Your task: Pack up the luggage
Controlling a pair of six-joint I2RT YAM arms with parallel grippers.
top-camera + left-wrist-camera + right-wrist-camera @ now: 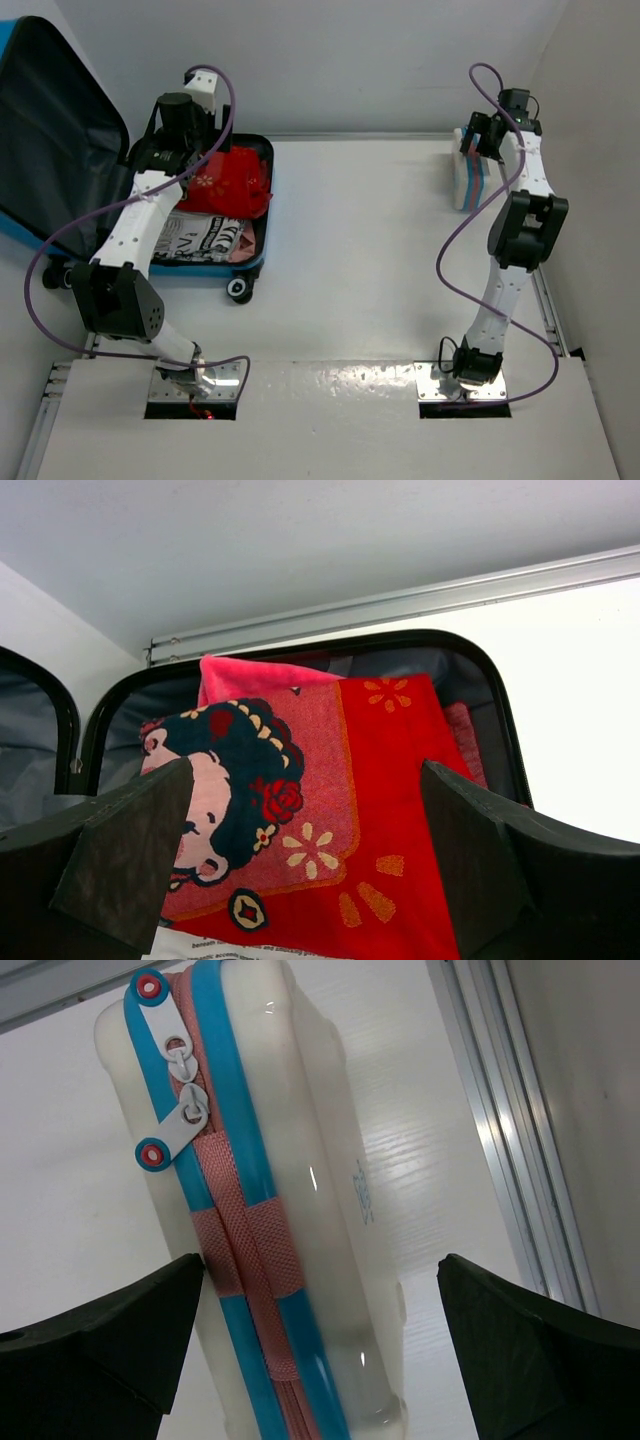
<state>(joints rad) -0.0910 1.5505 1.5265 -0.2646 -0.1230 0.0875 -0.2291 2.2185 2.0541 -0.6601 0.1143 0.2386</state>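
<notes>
Top external view: a bright-blue hard-shell luggage (55,130) is seen lying open at the far left of the white table (350,260). Its dark grey lined lid is raised to the left, and a small black wheel (238,290) is turned toward the near edge.
Luggage contents: a red printed towel (225,180) is laid in the far part of the base. A black-and-white printed fabric (205,238) is laid in the near part.
Left gripper (305,855): it is held over the open luggage with its jaws set wide apart. Nothing is clasped between them, and whether the towel is touched cannot be told.
Left wrist view: the towel is shown with a cartoon girl's face, dark hair and a red rose. A pink cloth (250,675) is tucked behind it, and the black zipper band (497,710) is seen curving round the contents.
Right gripper (320,1345): it is held at the far right of the table, jaws spread wide, with nothing gripped.
White case: a small glossy white hard case with blue bands and a pink zipper strip (300,1140) is placed at the far right, well apart from the luggage. It lies just beside an aluminium rail (510,1140).
Zipper pulls: two white tabs with red-and-blue rings (172,1125) are seen together near the case's upper end.
</notes>
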